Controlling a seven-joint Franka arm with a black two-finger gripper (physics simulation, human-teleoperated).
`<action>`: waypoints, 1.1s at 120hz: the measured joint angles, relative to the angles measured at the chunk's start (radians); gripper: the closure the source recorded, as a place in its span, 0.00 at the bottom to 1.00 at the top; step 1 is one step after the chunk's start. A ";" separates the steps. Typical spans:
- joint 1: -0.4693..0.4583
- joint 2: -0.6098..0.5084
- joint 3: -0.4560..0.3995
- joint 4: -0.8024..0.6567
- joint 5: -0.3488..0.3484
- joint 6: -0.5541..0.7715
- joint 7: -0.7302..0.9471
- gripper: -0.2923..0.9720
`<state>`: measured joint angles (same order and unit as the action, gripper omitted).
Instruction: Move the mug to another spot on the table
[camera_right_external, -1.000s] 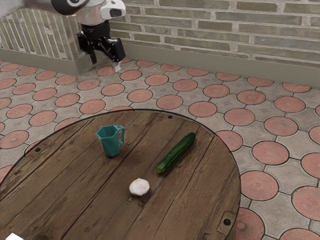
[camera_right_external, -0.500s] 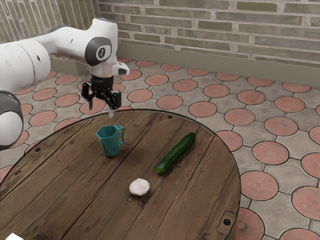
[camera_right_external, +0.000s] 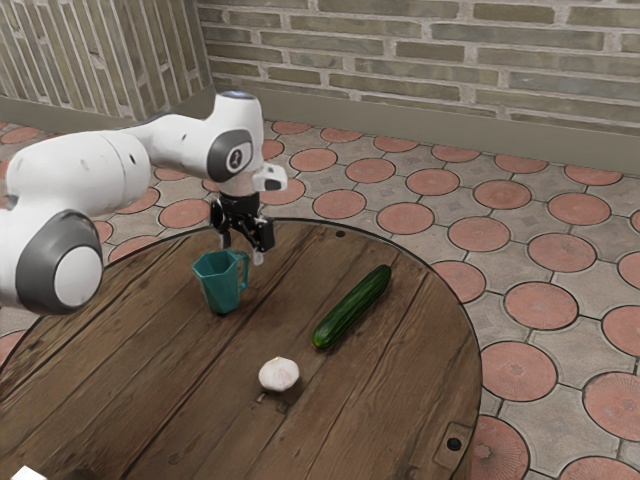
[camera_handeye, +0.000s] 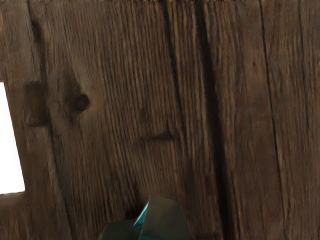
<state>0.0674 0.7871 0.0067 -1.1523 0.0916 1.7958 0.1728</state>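
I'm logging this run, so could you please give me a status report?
Gripper open, poised over mug rim. Mug upright on table, not gripped. Cucumber and garlic stand apart.

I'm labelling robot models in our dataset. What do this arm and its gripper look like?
The arm is built of fat, rounded, glossy white shells, with a flat grey cap closing one joint and a dark disc bearing small white marks near the hand. The gripper is black and boxy, with two slim fingers that look pale at the tips.
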 joint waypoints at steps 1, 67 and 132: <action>0.000 0.002 0.000 -0.001 0.000 0.003 0.007 0.23; 0.014 0.057 0.005 -0.026 -0.004 0.081 0.390 0.46; -0.067 -0.042 0.075 -0.170 0.019 0.088 0.470 0.72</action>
<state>0.0008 0.7449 0.0813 -1.3220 0.1110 1.8833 0.6431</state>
